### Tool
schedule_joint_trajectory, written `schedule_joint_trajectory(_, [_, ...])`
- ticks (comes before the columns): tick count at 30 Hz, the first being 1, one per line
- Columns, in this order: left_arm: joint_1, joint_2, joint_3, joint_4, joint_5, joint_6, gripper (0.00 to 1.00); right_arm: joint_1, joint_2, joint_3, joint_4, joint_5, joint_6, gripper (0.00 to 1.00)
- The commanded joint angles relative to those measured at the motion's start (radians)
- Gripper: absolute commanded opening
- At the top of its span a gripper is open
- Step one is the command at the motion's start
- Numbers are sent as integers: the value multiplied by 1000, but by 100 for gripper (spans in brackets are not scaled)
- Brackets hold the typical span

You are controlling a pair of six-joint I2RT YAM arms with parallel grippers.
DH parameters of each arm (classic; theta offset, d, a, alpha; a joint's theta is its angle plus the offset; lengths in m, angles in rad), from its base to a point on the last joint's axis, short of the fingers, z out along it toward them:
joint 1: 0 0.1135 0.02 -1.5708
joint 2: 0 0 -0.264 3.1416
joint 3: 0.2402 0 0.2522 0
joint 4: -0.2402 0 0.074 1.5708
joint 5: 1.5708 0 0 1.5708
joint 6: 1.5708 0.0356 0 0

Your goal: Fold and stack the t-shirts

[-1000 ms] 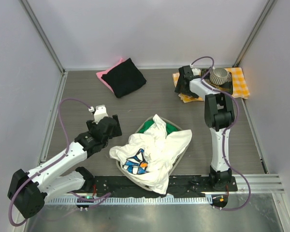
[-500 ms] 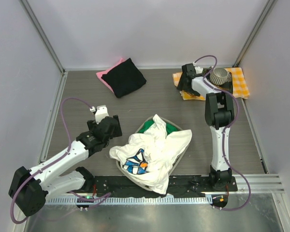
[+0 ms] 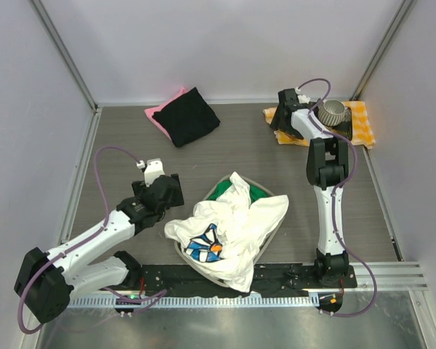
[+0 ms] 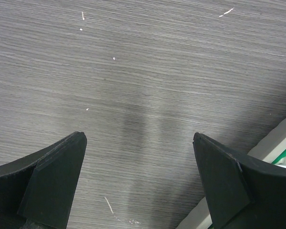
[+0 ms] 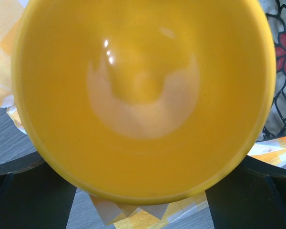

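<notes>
A crumpled white t-shirt with a daisy print (image 3: 232, 222) spills over a grey basket (image 3: 270, 190), and a green one (image 3: 221, 190) shows beneath it. A folded black t-shirt (image 3: 190, 116) lies on a pink one (image 3: 158, 113) at the back left. My left gripper (image 3: 163, 195) hovers open over bare table (image 4: 138, 138), just left of the basket, whose rim (image 4: 271, 143) shows in the left wrist view. My right gripper (image 3: 282, 120) stands open at the back right. Its fingers (image 5: 33, 191) straddle a yellow bowl (image 5: 143, 95), and I cannot tell whether they touch it.
An orange-and-white checked cloth (image 3: 360, 122) lies at the back right under a ribbed metal mould (image 3: 332, 113). A dark cloth with red flowers (image 5: 283, 57) lies beside the bowl. Grey walls close in the table on three sides.
My right gripper has moved toward the back wall over the checked cloth. The left arm has shifted only slightly. The t-shirts have not moved.
</notes>
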Motion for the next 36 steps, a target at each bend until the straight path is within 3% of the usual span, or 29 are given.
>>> schedule_joint_trajectory(1, [3,9,35,30,-20,-1,100,-79,66,34,-35,73,11,100])
schedule_joint_trajectory(8, [3,16,39,29,-6,-6,100,-79,34,12,-24,36,26,100])
schedule_joint_trajectory(14, [3,0,67,-32,-22,-47,100,-23,-90,-35,-16,75,18,100])
schedule_joint_trajectory(23, [4,45,320,-180,-42,0,100,102,-337,-8,-86,108,-29,100])
schedule_joint_trajectory(27, [4,135,456,-220,-3,32,100,224,-426,-24,-145,119,-51,100])
schedule_joint_trajectory(30, [6,196,490,-204,56,62,100,304,-530,-129,-177,95,-43,100])
schedule_joint_trajectory(36, [9,387,578,-221,280,134,100,442,-838,-535,-95,81,32,100])
